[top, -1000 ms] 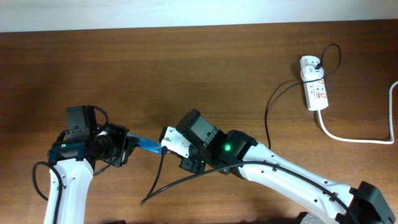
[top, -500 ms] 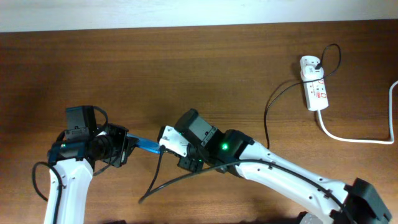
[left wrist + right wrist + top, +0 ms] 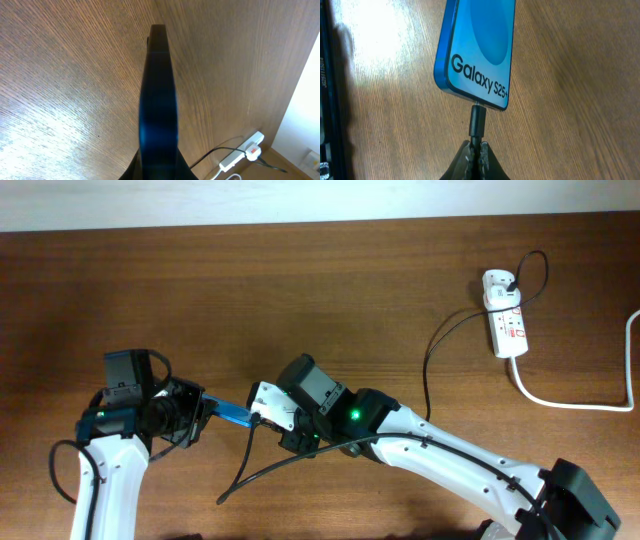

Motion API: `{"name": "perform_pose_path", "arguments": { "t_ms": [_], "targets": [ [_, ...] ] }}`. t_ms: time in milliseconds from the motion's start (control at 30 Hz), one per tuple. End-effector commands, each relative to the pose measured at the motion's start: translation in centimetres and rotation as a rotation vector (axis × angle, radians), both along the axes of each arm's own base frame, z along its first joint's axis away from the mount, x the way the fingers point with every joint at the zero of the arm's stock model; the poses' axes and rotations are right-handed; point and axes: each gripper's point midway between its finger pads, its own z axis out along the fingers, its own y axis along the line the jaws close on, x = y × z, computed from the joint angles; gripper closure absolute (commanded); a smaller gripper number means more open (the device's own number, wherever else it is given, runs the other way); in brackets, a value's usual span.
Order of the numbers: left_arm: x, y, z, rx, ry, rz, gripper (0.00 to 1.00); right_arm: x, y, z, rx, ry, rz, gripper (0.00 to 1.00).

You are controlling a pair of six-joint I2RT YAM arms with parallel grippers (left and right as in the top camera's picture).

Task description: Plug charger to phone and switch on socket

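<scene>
Blue-screened, the phone (image 3: 477,50) is clamped at one end by the left gripper (image 3: 193,420), whose fingers are closed on its faces. At the phone's opposite short edge the charger (image 3: 477,120) plug is pinched in the closed fingers of the right gripper (image 3: 476,146). The tip meets the port, in line with the phone's long axis. Full seating cannot be told, so a push along that axis is judged to be needed. The socket (image 3: 505,315) lies well apart from the phone, on the right arm's side.
</scene>
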Motion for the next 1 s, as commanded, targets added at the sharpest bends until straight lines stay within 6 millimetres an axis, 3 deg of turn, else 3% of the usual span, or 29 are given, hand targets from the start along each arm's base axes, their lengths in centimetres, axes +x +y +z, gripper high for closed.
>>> {"name": "perform_pose_path", "arguments": {
  "t_ms": [0,433,800,967],
  "targets": [
    [-0.5,-2.8,0.6,-0.063,-0.013,-0.105,1.00,-0.2,2.2,1.9,0.106,-0.002,0.023,0.96],
    [-0.8,-5.6,1.3,-0.171,0.021,-0.100,1.00,0.6,4.9,4.2,0.221,-0.058,-0.052,0.96],
    [-0.9,-8.3,2.1,-0.205,-0.019,-0.207,1.00,0.7,5.5,5.0,0.267,-0.048,-0.054,0.96],
    [-0.7,-7.8,1.7,-0.167,-0.020,-0.192,1.00,0.4,4.9,4.2,0.232,-0.029,-0.059,0.96]
  ]
}}
